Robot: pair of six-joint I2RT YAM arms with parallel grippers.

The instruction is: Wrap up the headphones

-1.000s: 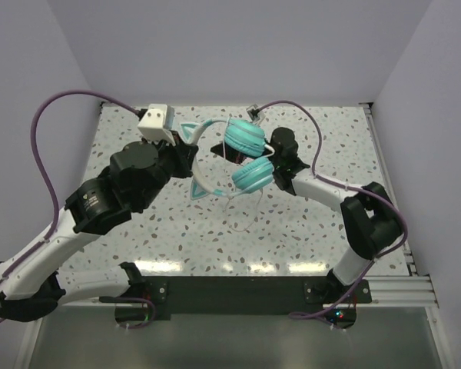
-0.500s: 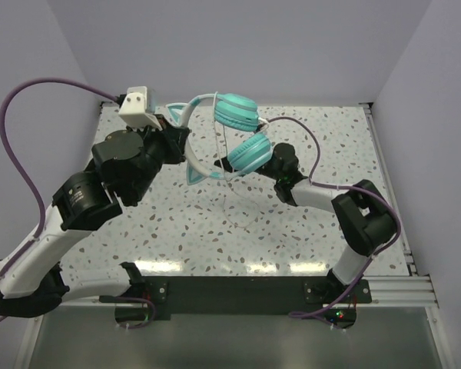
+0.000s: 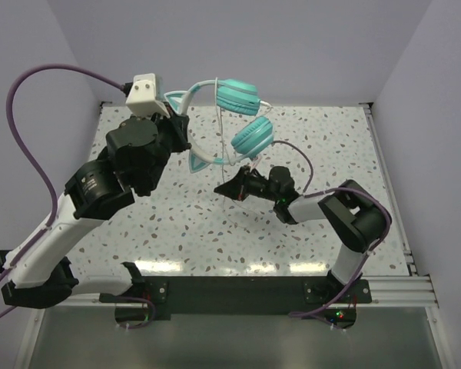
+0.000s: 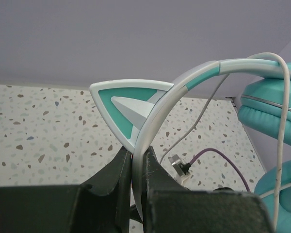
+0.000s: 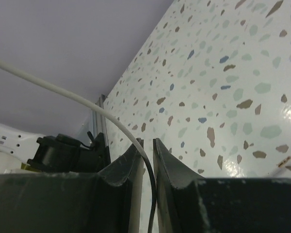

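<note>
Turquoise headphones point(image 3: 238, 96), pale-banded, hang from the left gripper point(image 4: 137, 155), which clamps the band. The right gripper point(image 5: 148, 145) pinches the whitish cord point(image 5: 63, 92). Speckled worktop point(image 3: 177, 231), lilac walls point(image 3: 253, 46).

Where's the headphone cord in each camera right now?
Top external: cord hangs centre, from the headphones to the right gripper.
Left wrist: cord runs down the right side.
Right wrist: cord arcs from the left into the right gripper.
Shared landmark: speckled table.
</note>
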